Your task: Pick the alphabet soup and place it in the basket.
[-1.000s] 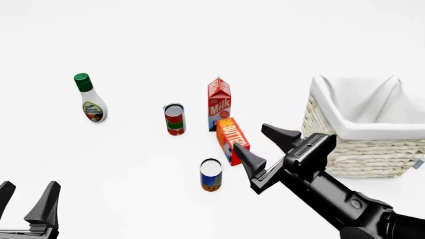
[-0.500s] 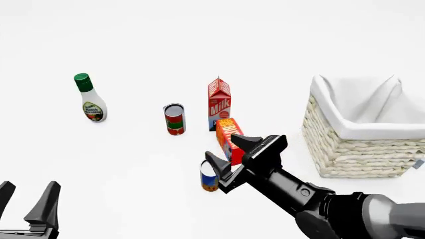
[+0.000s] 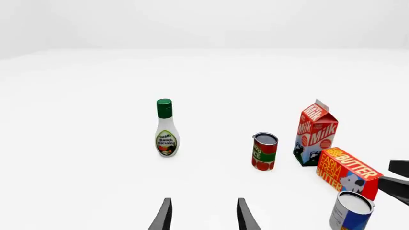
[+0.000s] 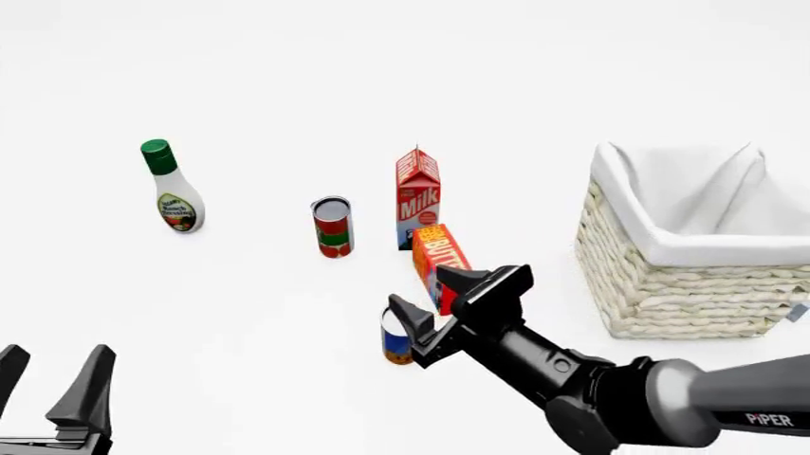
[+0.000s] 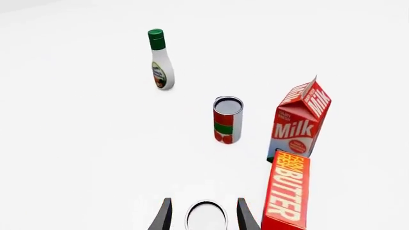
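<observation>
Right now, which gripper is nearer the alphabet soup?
Right. The right gripper is open astride the alphabet soup, a finger on either side; the left gripper sits far off near the table's front-left edge.

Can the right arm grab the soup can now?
Probably yes. The right end effector is open, and its fingers straddle the alphabet soup. The butter box stands close beside one finger but doesn't seem to block it.

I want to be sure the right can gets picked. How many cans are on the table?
2. The alphabet soup stands nearest, between the right end effector's open fingers. The red-and-green can stands farther back, left of the milk carton. None appear hidden.
</observation>
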